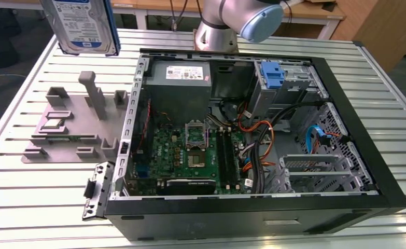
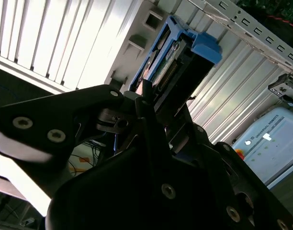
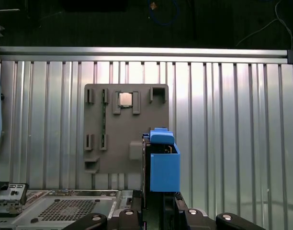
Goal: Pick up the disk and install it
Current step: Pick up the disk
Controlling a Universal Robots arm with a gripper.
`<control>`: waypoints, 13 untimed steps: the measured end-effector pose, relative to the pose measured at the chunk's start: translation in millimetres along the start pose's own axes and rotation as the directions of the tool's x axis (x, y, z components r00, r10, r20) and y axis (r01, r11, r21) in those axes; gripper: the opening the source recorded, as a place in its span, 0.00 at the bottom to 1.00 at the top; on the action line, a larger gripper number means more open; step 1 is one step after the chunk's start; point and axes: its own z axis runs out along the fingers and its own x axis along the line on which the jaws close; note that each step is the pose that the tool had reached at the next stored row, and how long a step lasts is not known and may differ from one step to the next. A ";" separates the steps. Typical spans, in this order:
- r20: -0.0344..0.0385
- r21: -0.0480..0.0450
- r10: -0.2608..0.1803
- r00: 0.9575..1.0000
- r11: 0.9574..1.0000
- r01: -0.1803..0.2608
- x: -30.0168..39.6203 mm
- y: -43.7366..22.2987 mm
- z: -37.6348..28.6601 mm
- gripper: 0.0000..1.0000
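Two black fingers (image 2: 145,103) pinch the disk (image 2: 168,64) between them in the second wrist view: the gripper (image 2: 161,100) is clamped on its near end, and blue rails run along both long edges to a blue tab at the far end. In the first wrist view we look past the gripper (image 3: 153,213) and see the disk (image 3: 164,165) edge-on, a blue rail facing us. It hangs in the air, clear of the table (image 3: 232,120). Beneath it lies a grey tray (image 3: 122,139) with small slots, a square chip (image 3: 126,99) in one of them; the disk lines up with that tray's edge. The tray rests on the table of silver slats, and a corner of the open computer case (image 3: 65,206) lies just beside it.

In the exterior view we find the disk (image 1: 85,26) upright in the upper corner on the exterior view's left, label facing us, high over the table (image 1: 23,197) and the tray (image 1: 64,129). To the exterior view's right of the tray the computer case (image 1: 258,210) lies on its side, cover off, showing a green circuit board (image 1: 189,155), a grey power box (image 1: 178,78), orange cables (image 1: 258,137) and a blue latch piece (image 1: 272,78). Behind the case stands the arm (image 1: 248,21), and past it a wooden desk (image 1: 313,10).
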 end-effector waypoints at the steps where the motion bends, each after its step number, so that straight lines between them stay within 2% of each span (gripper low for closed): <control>1: 0.000 0.000 0.000 1.000 1.000 0.000 0.0 -1.7 -0.1 0.35; 8: 0.000 0.000 0.000 1.000 1.000 0.000 -0.1 -9.4 -0.4 0.35; 13: 0.000 -0.001 0.000 1.000 1.000 0.000 -0.2 -12.1 -0.6 0.35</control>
